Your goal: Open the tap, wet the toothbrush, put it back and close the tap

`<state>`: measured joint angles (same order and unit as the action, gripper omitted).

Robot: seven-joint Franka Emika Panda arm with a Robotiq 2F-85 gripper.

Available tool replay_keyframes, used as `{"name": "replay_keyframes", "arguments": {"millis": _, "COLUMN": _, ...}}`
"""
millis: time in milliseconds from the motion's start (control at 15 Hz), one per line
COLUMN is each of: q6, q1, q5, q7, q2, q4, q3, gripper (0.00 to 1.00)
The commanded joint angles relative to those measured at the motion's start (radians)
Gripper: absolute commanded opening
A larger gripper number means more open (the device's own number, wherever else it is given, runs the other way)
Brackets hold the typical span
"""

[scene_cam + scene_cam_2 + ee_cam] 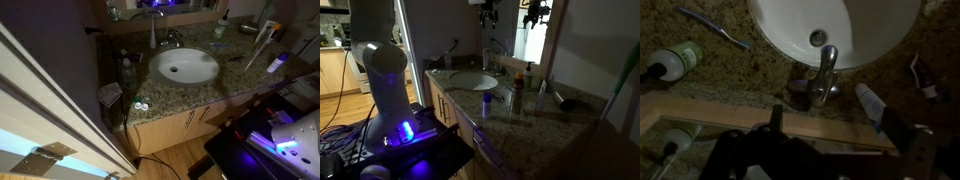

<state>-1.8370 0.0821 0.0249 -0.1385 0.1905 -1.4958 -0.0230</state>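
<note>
The small chrome tap stands at the rim of the white oval basin, its lever on top. It also shows in both exterior views. A toothbrush with a bluish handle lies flat on the granite counter beside the basin. In an exterior view it is a thin line. My gripper is open and empty. It hangs high above the back of the counter, behind the tap and apart from it.
A slim white bottle stands close beside the tap. A green-labelled bottle stands near the toothbrush. A wooden mirror frame runs along the wall under my gripper. Small items crowd the counter end. The robot base stands by the counter.
</note>
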Motion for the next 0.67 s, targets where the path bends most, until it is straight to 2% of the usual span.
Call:
{"name": "replay_keyframes", "arguments": {"millis": 0, "q6": -0.020, "q1": -0.081, "q5": -0.074, "q7": -0.041, "q2": 0.024, "q4": -0.009, "q3": 0.052, "gripper": 1.00}}
{"name": "replay_keyframes", "arguments": {"millis": 333, "q6": -0.068, "q1": -0.205, "q5": -0.165, "q7": -0.083, "q2": 0.010, "q4": -0.047, "q3": 0.148, "gripper": 1.00}}
{"name": "replay_keyframes", "arguments": {"millis": 400, "q6": -0.117, "q1": -0.215, "q5": -0.211, "q7": -0.085, "q2": 0.009, "q4": -0.060, "q3": 0.149, "gripper": 1.00}}
{"name": "replay_keyframes", "arguments": {"millis": 467, "q6": -0.042, "q1": -0.204, "q5": -0.158, "q7": -0.059, "q2": 0.031, "q4": -0.007, "q3": 0.146, "gripper": 1.00}}
{"name": "replay_keyframes", "arguments": {"millis": 600, "q6": -0.077, "q1": -0.226, "q5": -0.193, "q7": -0.059, "q2": 0.031, "q4": -0.016, "q3": 0.154, "gripper": 1.00}}
